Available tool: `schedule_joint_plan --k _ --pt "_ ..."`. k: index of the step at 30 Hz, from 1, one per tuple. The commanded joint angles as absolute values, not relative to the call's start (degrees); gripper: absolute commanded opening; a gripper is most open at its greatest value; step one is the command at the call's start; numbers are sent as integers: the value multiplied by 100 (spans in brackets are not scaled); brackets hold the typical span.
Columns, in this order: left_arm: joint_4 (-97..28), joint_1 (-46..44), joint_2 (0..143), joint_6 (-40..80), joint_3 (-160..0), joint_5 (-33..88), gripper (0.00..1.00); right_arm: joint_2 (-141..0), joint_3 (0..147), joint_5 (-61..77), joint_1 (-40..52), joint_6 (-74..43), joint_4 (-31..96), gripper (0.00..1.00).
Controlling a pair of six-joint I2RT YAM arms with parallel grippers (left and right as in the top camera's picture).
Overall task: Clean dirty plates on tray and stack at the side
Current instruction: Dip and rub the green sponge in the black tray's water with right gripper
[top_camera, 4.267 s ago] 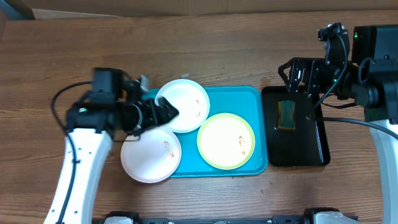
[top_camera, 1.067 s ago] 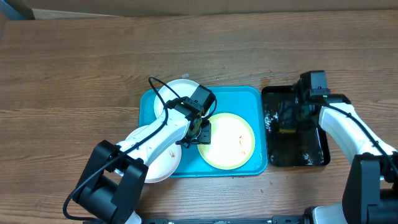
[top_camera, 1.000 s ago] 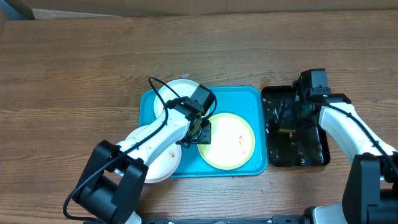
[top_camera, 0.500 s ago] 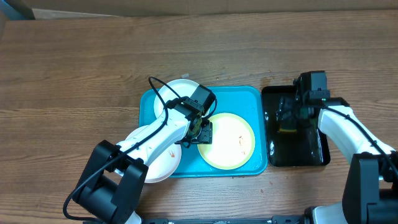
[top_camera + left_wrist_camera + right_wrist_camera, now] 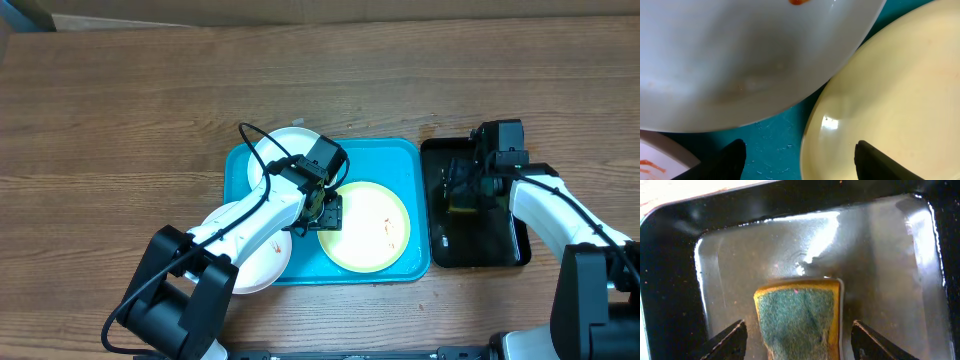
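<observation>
1. We see the left gripper (image 5: 801,156) spread wide and holding nothing, its fingers either side of the yellow plate (image 5: 890,100) rim.
2. Yellow plate and upper white plate (image 5: 292,152) lie on the tray (image 5: 395,155) at frame centre.
3. The lower white plate (image 5: 262,262) overhangs its lower-left edge.
4. The right gripper (image 5: 800,339) is spread around the sponge (image 5: 797,312) in the black tray (image 5: 670,255), not touching it.

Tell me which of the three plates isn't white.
The plate with the yellow-green rim, lying on the right half of the blue tray. The back-left plate and the front-left plate are both white.
</observation>
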State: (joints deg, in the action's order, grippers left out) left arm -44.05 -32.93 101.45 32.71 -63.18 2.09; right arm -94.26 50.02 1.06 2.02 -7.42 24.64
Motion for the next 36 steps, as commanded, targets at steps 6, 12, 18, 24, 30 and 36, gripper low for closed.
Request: schedule_joint_plan --k 6,12,18,24,30,36 --pt "-4379 -3304 10191 3326 -6302 152 71 -9566 4700 71 220 -751 1846 65" --pt "-4379 -3304 10191 3326 -6302 150 70 -9566 4700 71 220 -751 1542 4" --pt "-4364 -3304 10191 3328 -6302 150 73 -9566 4700 71 220 -751 1509 65" --pt "-4364 -3304 10191 3328 -6302 152 74 -9598 4698 71 220 -751 1549 72" --pt "-4362 -3304 10191 3326 -6302 152 74 -9920 4698 69 220 -749 1450 44" --pt "-4368 -3304 10191 3326 -6302 152 73 -9878 4875 115 220 -749 1485 40"
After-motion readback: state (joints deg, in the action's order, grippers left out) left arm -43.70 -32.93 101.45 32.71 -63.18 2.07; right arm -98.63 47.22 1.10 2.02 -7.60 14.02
